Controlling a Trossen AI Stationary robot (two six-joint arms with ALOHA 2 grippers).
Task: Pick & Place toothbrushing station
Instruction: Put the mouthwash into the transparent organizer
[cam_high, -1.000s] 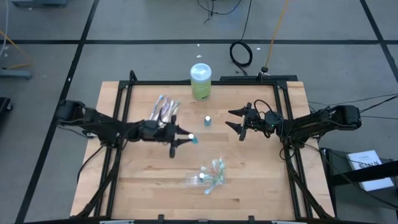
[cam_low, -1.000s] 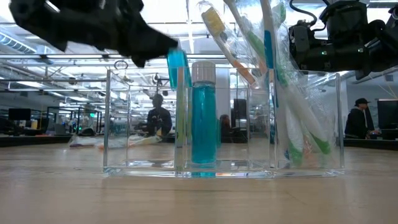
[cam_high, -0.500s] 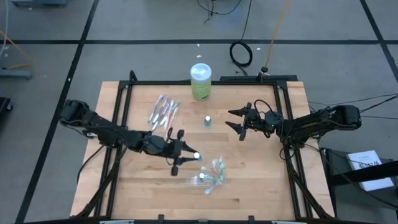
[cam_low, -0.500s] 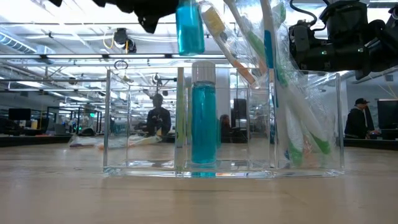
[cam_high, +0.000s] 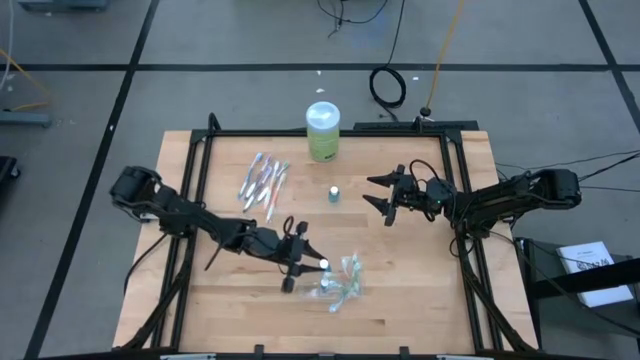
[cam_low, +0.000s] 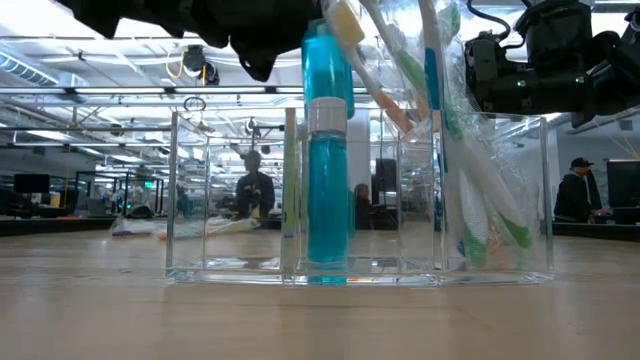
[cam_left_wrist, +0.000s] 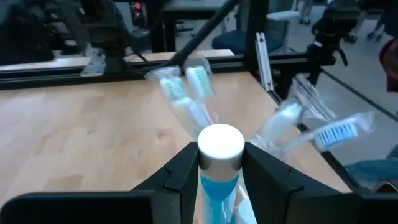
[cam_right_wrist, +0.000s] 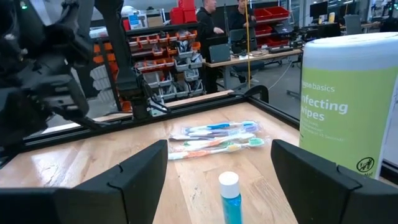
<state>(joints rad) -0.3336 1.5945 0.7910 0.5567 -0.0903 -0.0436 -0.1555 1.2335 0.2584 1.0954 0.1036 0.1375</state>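
Fingers of the left gripper (cam_left_wrist: 221, 180) are clamped on a small blue-and-white tube (cam_left_wrist: 220, 163), cap up, its long axis upright. In the high view that gripper (cam_high: 300, 262) sits over the near middle of the desk (cam_high: 420, 290), right beside the clear plastic station (cam_high: 338, 285). The low view shows the held tube (cam_low: 325, 62) hanging directly above the station's middle compartment, where another blue tube (cam_low: 326, 190) already stands upright; toothbrushes (cam_low: 470, 180) lean in the compartment to one side. So the coming move looks like a straight drop, with the thin clear divider walls leaving little room either way and the standing tube possibly in the path.

Farther off, the right gripper (cam_high: 385, 195) waits with its fingers spread wide and empty, near a third tube (cam_high: 333, 193) standing on the desk. Loose toothbrushes (cam_high: 262, 180) lie toward the far left beside a green wipes canister (cam_high: 322, 131). Open desk surrounds the station on the near side.
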